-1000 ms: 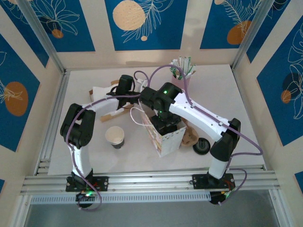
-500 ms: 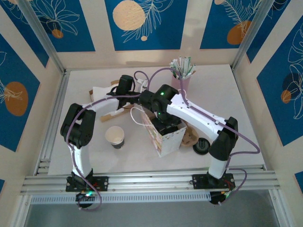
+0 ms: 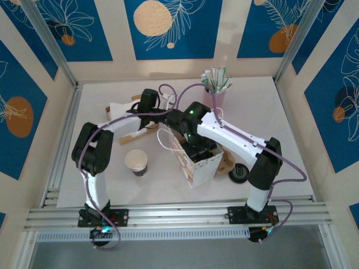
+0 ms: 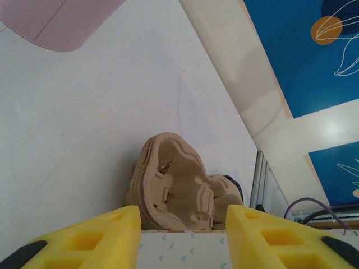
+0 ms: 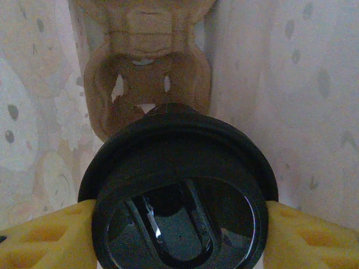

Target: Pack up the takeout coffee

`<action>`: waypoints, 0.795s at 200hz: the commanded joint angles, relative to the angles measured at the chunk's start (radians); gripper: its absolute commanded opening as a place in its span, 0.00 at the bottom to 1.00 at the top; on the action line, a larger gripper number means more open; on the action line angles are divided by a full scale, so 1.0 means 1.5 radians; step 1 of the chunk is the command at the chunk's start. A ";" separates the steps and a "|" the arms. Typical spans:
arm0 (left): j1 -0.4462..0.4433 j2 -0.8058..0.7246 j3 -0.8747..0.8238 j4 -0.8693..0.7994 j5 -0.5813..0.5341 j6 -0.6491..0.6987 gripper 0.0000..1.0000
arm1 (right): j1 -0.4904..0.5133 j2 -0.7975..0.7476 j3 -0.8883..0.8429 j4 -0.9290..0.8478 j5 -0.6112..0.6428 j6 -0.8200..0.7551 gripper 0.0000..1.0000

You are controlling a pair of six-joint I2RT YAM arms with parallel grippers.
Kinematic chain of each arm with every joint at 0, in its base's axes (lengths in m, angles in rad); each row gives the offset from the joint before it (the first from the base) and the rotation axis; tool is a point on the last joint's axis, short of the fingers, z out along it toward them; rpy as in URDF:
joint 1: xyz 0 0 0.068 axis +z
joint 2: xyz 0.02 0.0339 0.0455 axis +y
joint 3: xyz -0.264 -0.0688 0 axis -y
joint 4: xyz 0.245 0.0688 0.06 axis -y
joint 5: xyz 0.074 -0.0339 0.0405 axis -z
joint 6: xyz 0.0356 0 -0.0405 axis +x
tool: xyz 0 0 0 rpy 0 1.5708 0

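- One takeout coffee [image 5: 179,185] is clamped at its lid between the right gripper [image 5: 179,238] fingers. It hangs inside the bag [image 5: 314,84], directly above one pulp carrier [image 5: 148,67], probably its seat.
- One left gripper [image 4: 179,224] has its jaws apart astride the bag rim, probably steadying it; contact cannot be confirmed.
- Beyond its fingertips lies one carrier stack [image 4: 174,185].
- Left of the right gripper stands one lidless cup [image 3: 136,161]; to its right lies one loose lid [image 3: 239,172].

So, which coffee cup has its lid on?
The black-lidded cup held by the right claw inside the paper bag; the lidless cup stands outside, left of it.
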 commanded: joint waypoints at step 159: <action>0.077 -0.227 -0.061 -0.081 -0.199 -0.014 1.00 | -0.013 -0.060 -0.012 -0.001 -0.036 -0.008 0.57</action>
